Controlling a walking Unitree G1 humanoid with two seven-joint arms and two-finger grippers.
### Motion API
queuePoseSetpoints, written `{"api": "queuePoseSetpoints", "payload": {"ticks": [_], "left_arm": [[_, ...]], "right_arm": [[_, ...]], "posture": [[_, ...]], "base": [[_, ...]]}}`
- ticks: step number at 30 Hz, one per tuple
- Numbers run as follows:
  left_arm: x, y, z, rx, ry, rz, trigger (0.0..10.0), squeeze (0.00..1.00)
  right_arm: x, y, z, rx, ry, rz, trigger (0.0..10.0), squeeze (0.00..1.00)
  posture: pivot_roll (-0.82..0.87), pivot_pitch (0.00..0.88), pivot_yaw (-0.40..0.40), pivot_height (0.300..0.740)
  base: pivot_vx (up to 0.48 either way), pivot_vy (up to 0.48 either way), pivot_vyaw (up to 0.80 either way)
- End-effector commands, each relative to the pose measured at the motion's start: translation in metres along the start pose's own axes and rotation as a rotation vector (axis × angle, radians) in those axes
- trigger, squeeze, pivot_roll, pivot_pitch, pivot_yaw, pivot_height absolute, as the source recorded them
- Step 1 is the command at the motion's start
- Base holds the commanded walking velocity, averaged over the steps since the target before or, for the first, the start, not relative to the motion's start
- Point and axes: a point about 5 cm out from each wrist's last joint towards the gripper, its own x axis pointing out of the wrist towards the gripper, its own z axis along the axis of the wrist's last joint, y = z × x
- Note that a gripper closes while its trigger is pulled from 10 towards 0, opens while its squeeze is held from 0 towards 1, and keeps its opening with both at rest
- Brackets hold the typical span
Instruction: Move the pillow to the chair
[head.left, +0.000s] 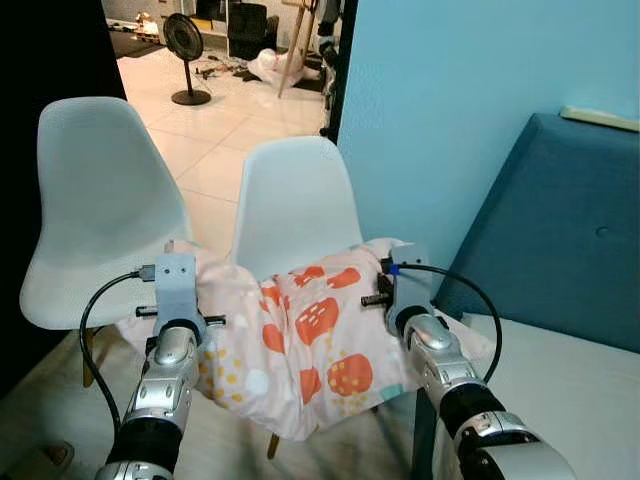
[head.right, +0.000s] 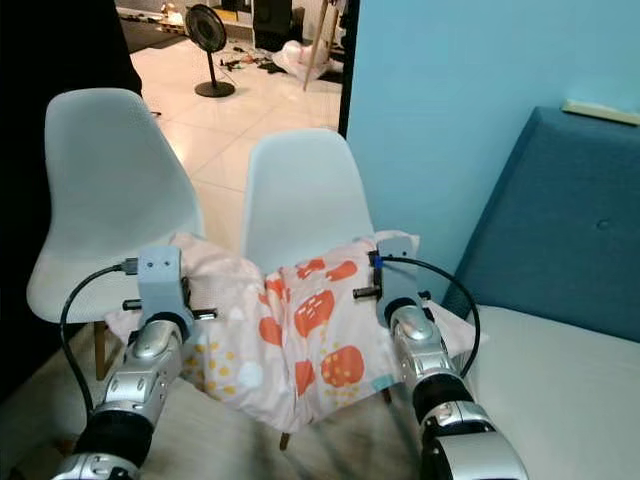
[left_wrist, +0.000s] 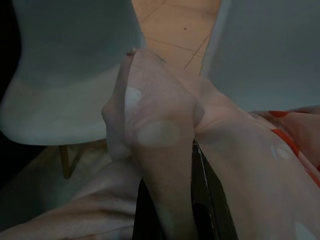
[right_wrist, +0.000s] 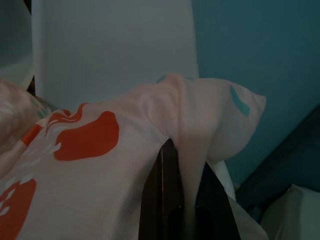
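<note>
Pillow (head.left: 310, 335), pink with orange spots, hangs between the two grippers over the seat of the nearer white chair (head.left: 292, 205). The left gripper (left_wrist: 172, 200) pinches its left corner tight, and the right gripper (right_wrist: 181, 197) pinches its right corner tight. Another white chair (head.left: 95, 190) stands beside it.

A pink pillow (head.right: 300, 335) with orange shapes sags at lower centre, draped over the seat of the right white chair (head.right: 303, 195). The left arm (head.right: 135, 375) and right arm (head.right: 425, 365) reach into its two ends. A second chair (head.right: 105, 190) stands at left; a fan (head.right: 208, 30) at top left.
</note>
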Motion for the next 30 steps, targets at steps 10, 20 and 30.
{"api": "queuePoseSetpoints", "payload": {"ticks": [10, 20, 30], "left_arm": [[0.0, -0.005, 0.006, -0.007, -0.034, -0.028, 10.0, 0.0], [0.001, -0.006, 0.006, 0.007, -0.029, -0.043, 10.0, 0.0], [-0.001, -0.008, 0.008, -0.002, -0.053, -0.074, 10.0, 0.0]], "right_arm": [[0.002, 0.005, 0.007, -0.012, -0.041, 0.009, 10.0, 0.0], [0.001, 0.0, 0.001, -0.01, -0.005, -0.054, 10.0, 0.0], [0.001, -0.006, 0.003, -0.019, -0.02, -0.085, 10.0, 0.0]], "posture": [[-0.02, 0.021, -0.076, 0.72], [-0.02, 0.023, -0.074, 0.72], [-0.02, 0.024, -0.073, 0.72]], "base": [[0.0, 0.0, 0.0], [0.0, 0.0, 0.0], [0.0, 0.0, 0.0]]}}
